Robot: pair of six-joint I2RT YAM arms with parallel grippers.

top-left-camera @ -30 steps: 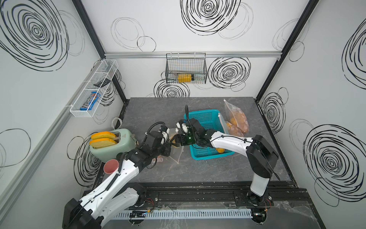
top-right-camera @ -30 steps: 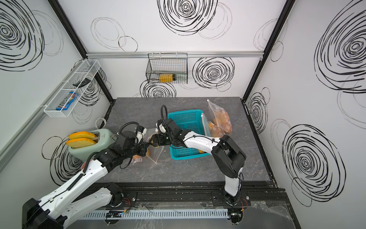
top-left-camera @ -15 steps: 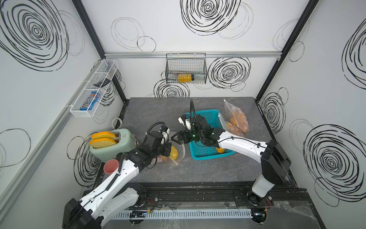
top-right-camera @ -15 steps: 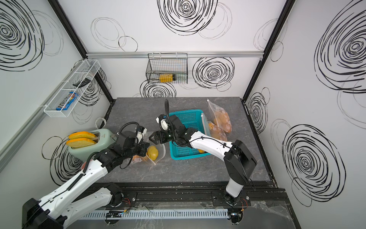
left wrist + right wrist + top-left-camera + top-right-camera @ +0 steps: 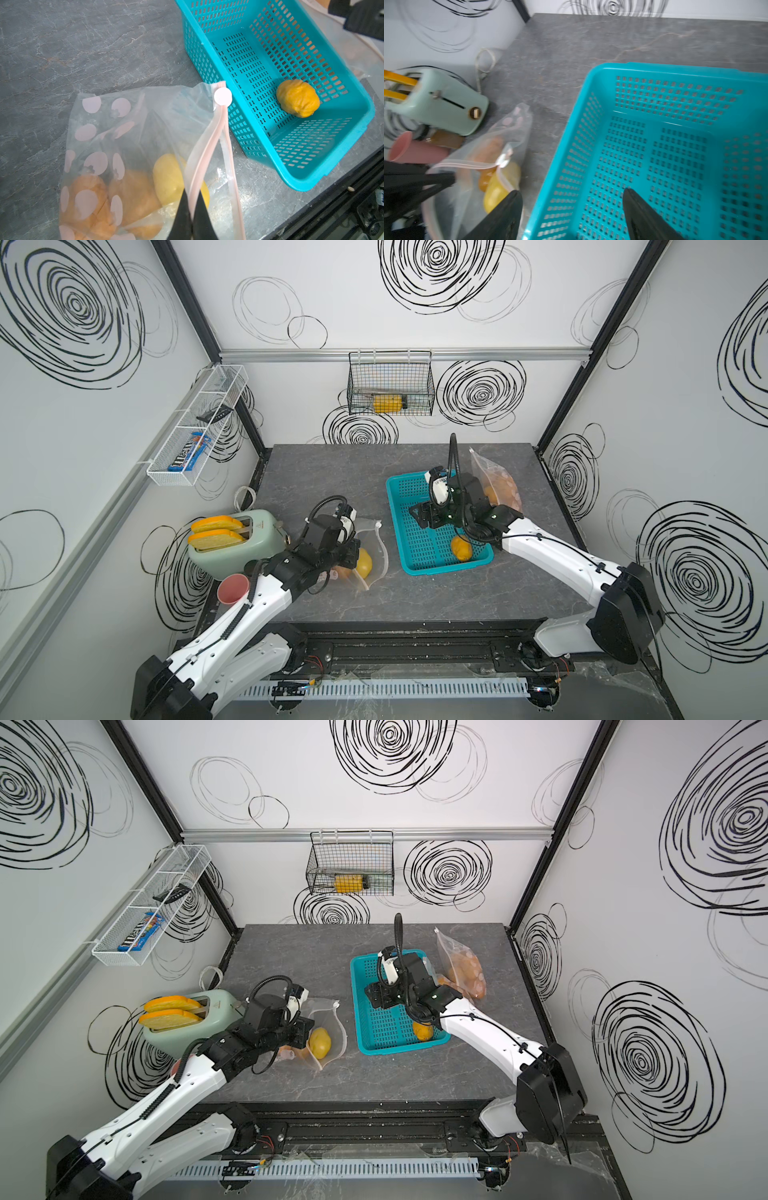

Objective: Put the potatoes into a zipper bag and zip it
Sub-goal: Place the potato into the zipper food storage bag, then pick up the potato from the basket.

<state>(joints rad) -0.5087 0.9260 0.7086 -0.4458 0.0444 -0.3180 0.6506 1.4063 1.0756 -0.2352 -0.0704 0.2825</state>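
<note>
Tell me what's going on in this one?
The left gripper is shut on the rim of the spotted zipper bag, holding its mouth open on the table. Several potatoes are inside, with a yellow potato nearest the mouth. The right gripper is open and empty over the teal basket, where one orange potato lies. The bag is not zipped yet. A second bag with potatoes in it lies beyond the basket.
</note>
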